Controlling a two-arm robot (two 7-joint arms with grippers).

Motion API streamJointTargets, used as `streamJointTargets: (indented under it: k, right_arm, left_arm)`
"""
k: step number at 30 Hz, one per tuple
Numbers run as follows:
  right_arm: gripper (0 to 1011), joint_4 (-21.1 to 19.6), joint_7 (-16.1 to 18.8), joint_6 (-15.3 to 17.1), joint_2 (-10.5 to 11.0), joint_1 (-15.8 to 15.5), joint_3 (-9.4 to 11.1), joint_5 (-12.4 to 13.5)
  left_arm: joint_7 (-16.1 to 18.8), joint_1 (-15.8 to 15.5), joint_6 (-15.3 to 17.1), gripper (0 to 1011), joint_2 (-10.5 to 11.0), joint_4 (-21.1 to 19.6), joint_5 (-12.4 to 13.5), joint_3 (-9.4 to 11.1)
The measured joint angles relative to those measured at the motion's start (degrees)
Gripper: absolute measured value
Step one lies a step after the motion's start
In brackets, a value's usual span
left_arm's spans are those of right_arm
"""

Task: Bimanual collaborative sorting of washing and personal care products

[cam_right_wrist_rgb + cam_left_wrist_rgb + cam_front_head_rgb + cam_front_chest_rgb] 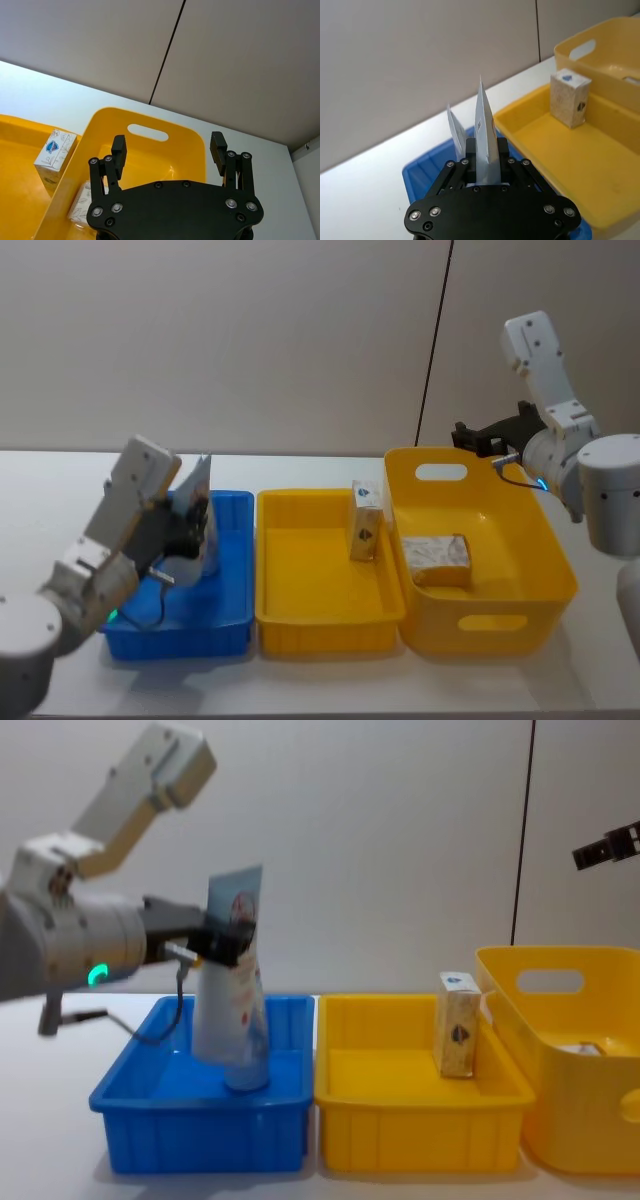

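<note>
A white and pale-blue squeeze tube (197,502) (232,1010) is being lifted cap down out of the blue tray (232,612) (200,1132), crimped end up. My left gripper (200,525) (486,152) (232,942) is shut on its upper part. A second tube's crimped end (454,127) shows right behind it. One beige carton (366,521) (458,1024) (570,98) stands upright in the yellow tray (320,605). Another carton (436,558) (82,207) lies in the yellow tub (500,622). My right gripper (470,435) (169,142) hangs open above the tub's far rim, holding nothing.
Blue tray, yellow tray and yellow tub (560,1120) stand side by side, left to right, on a white table (60,480). A plain wall with a dark vertical seam (435,340) rises behind the table.
</note>
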Motion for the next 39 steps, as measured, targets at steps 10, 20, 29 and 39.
streamJointTargets:
  k: [10, 20, 29, 39]
  right_arm:
    - [1004, 0.0, 0.0, 0.0, 0.0, 0.0, 0.0, 0.0]
    - [1004, 0.0, 0.0, 0.0, 0.0, 0.0, 0.0, 0.0]
    - [1004, 0.2, 0.3, -0.8, 0.1, 0.1, -0.3, -0.1]
    - [1004, 0.3, 4.0, -4.1, 1.2, 0.5, -1.6, 0.1]
  left_arm:
    - [-6.9, -4.3, 3.4, 217, 2.1, -4.1, -3.1, -1.3]
    - [-14.2, -7.3, 5.0, 217, 3.2, -7.3, -8.6, -3.2]
    - [-18.2, -10.2, 2.6, 217, 3.4, -8.5, -11.5, -4.2]
    - [-17.9, -12.8, -1.2, 217, 3.1, -8.9, -10.5, -4.0]
